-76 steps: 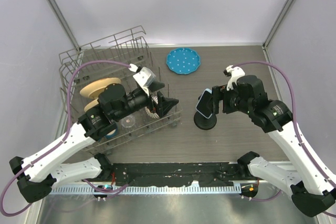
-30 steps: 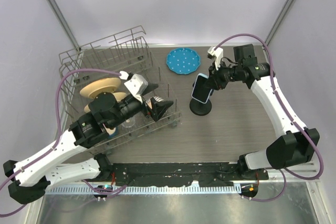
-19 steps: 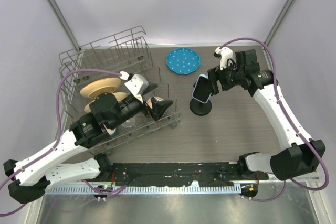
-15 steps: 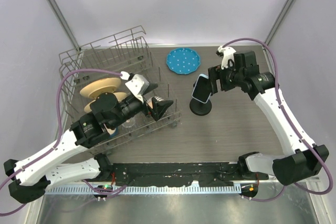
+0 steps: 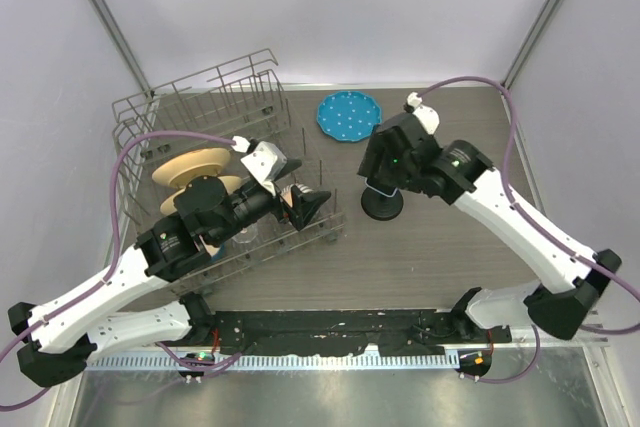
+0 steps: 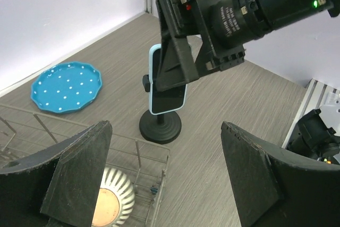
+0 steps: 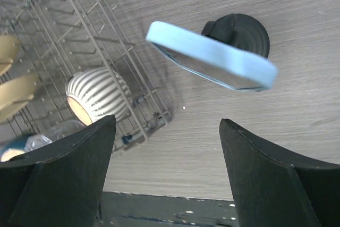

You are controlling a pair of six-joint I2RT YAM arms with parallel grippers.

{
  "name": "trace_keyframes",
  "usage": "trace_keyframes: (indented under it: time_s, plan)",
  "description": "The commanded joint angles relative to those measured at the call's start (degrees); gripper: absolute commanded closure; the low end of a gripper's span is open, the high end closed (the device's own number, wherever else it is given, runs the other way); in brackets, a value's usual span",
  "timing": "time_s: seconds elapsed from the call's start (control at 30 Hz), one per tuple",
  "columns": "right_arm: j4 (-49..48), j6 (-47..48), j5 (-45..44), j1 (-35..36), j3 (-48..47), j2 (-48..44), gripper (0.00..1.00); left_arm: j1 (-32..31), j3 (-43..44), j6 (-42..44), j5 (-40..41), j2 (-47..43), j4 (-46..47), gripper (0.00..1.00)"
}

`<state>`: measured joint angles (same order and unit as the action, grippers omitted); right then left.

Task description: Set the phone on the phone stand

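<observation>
The phone [image 6: 167, 90], black-screened with a light blue edge, stands upright in the cradle of the black phone stand [image 6: 160, 126]. My right gripper [image 7: 166, 123] is open and hovers just over the phone [image 7: 212, 57], with nothing between its fingers; one finger [image 6: 175, 62] crosses in front of the phone's upper part. From above, the right gripper [image 5: 380, 169] hides most of the phone, and only the stand's round base [image 5: 382, 205] shows. My left gripper [image 5: 312, 202] is open and empty above the dish rack's right end, facing the stand.
A wire dish rack [image 5: 200, 112] fills the left side, holding beige plates [image 5: 190, 167] and a ribbed white bowl [image 6: 109, 206]. A round blue dotted plate [image 5: 348, 115] lies behind the stand. White walls close in the table at the back and sides.
My right gripper is still open, and the phone stays on the stand. The right arm has swung from the right to over the stand. The left arm has not moved.
</observation>
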<state>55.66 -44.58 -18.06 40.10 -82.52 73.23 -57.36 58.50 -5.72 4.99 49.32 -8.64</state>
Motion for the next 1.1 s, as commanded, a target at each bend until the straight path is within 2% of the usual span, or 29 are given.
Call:
trace_keyframes:
  time_s: [0.0, 0.1, 0.23, 0.4, 0.5, 0.7, 1.07]
  plan:
    - [10.3, -24.4, -19.3, 5.9, -6.5, 3.3, 0.16, -0.2, 0.0, 0.8, 1.6, -0.2, 1.0, 0.12]
    - [14.0, -31.9, -23.8, 7.7, -7.4, 4.4, 0.16, -0.2, 0.0, 1.1, 2.1, -0.4, 1.0, 0.12]
    - [26.6, -41.3, -30.3, 9.0, -13.4, 10.0, 0.15, -0.2, -0.1, 1.1, 2.4, -0.5, 1.0, 0.12]
    - [27.3, -41.6, -35.3, 11.6, -18.7, 16.0, 0.15, -0.2, -0.2, 1.4, 3.2, -0.3, 1.1, 0.13]
    - [30.2, -45.6, -37.8, 11.7, -20.6, 17.6, 0.15, -0.2, -0.1, 1.6, 3.4, 0.0, 0.9, 0.13]
    - [30.7, -45.7, -38.9, 11.8, -20.9, 18.6, 0.15, -0.2, -0.2, 1.7, 3.5, 0.2, 0.8, 0.13]
    - [30.6, -36.6, -38.3, 11.6, -18.0, 14.8, 0.15, -0.2, -0.1, 1.4, 3.1, 0.2, 0.9, 0.13]
